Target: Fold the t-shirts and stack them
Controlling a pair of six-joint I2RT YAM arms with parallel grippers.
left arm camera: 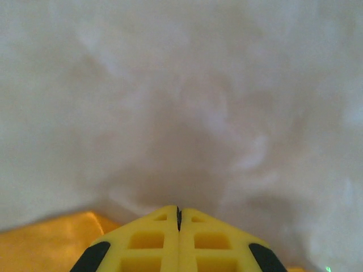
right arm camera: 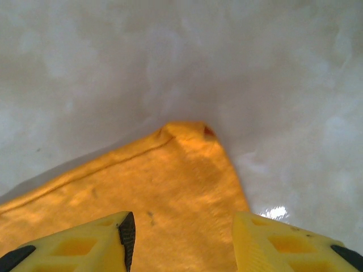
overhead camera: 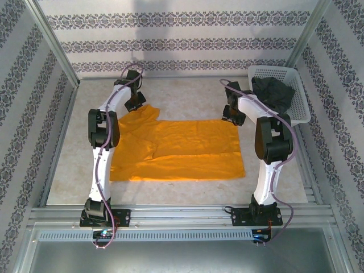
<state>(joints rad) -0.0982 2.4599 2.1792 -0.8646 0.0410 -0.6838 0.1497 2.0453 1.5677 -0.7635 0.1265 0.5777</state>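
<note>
From where I stand the job has barely begun: of the 2 shirts, the orange t-shirt point(overhead camera: 187, 151) lies in the middle of the table point(overhead camera: 182, 94) with one lengthwise fold in it that I can see, its sleeves toward 9 o'clock and its hem toward 3 o'clock. The grey t-shirt point(overhead camera: 274, 92) sits crumpled in the white basket point(overhead camera: 301, 107) off at 2 o'clock. So the rest of the folding and the stacking are left to do. The left gripper point(overhead camera: 135, 105) is down at the shirt's 11 o'clock corner with its fingers point(left arm camera: 153, 241) pressed tight together. Orange cloth lies just beside them, but I cannot tell whether any is pinched between. The right gripper point(overhead camera: 232, 115) is at the 1 o'clock corner, parted about halfway, its fingers point(right arm camera: 85, 246) straddling the cloth just short of the corner tip and holding nothing. To my eye this is the pick-up for a further fold, far edge toward 6 o'clock. Bare table lies open past 12 o'clock and along the near side. The basket crowds the right arm at 2 o'clock, and the patterned walls close in at 9 and 3 o'clock.
</note>
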